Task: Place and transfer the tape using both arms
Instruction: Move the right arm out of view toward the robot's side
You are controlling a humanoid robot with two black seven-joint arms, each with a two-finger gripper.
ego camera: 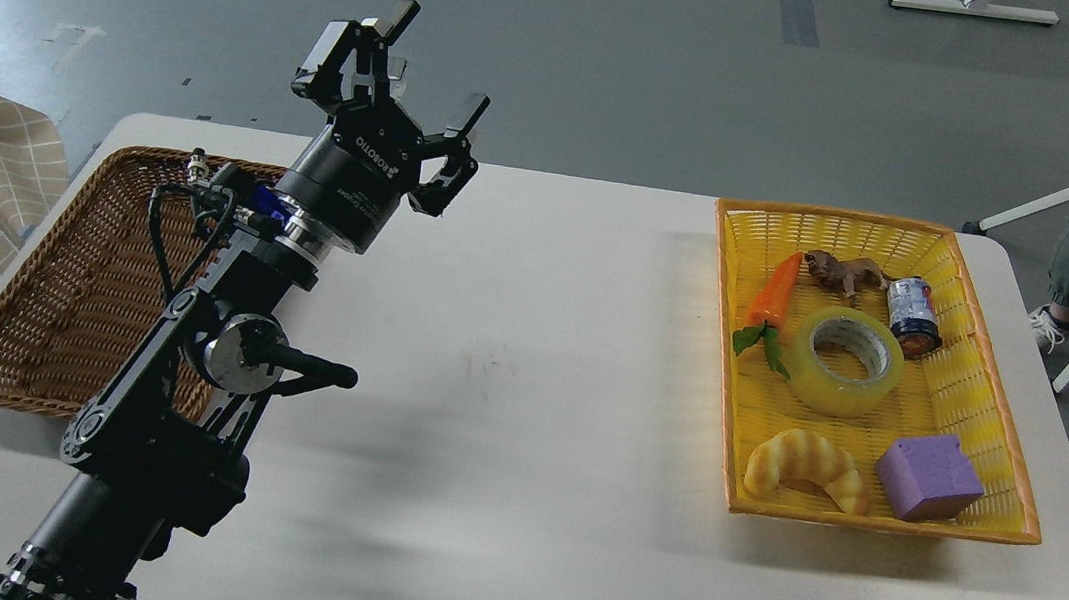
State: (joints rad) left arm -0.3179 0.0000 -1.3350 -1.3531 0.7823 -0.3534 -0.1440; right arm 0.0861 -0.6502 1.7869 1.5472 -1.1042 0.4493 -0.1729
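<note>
The right arm was out of view. The left arm covered part of the brown wicker basket (41,304). The left hand (424,76) was raised, fingers spread apart and empty. The tape (846,362) lay flat in the yellow basket (1002,434), well apart, across the table (510,338), beside the carrot (772,292).
</note>
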